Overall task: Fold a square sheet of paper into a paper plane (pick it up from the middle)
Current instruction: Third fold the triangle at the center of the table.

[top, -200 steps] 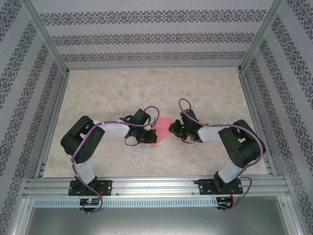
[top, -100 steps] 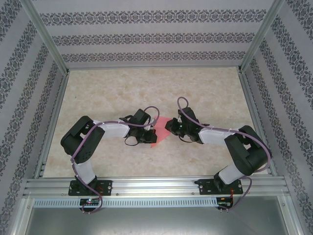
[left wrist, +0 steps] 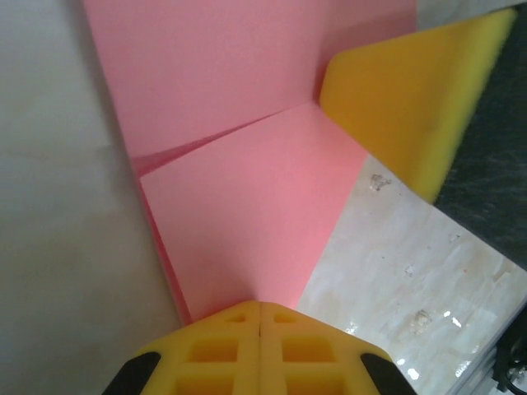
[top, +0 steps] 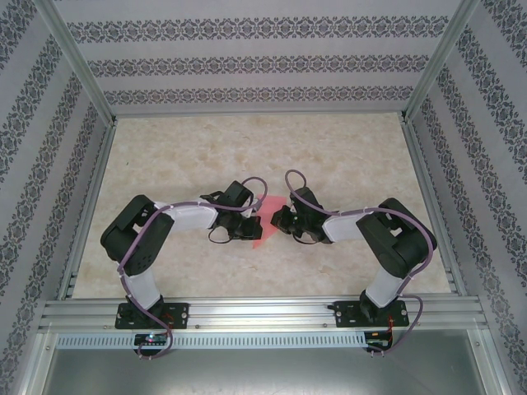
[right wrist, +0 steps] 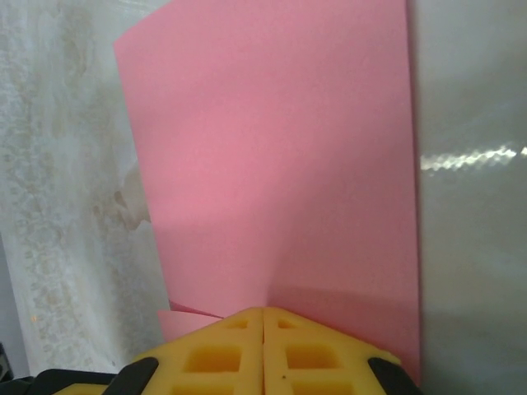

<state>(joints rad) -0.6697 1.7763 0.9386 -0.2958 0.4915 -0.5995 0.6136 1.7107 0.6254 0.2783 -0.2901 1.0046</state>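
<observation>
Paper: pink-red sheet (top: pixel 260 235), lying near the centre of the marbled table (top: pixel 247 148).
Left gripper (top: pixel 247 224): at the sheet's 9 o'clock edge, overlapping it.
Right gripper (top: pixel 280 220): at its 3 o'clock edge.

Beige marbled desk (top: pixel 329 148). Grey-white patterned wallpaper walls (top: pixel 247 66) on three sides. Aluminium frame posts (top: pixel 78 62), slotted rail (top: pixel 263 311) along the near edge. Even light.

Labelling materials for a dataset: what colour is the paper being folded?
The paper is plain pink-red, no pattern; clearest in the right wrist view.
</observation>
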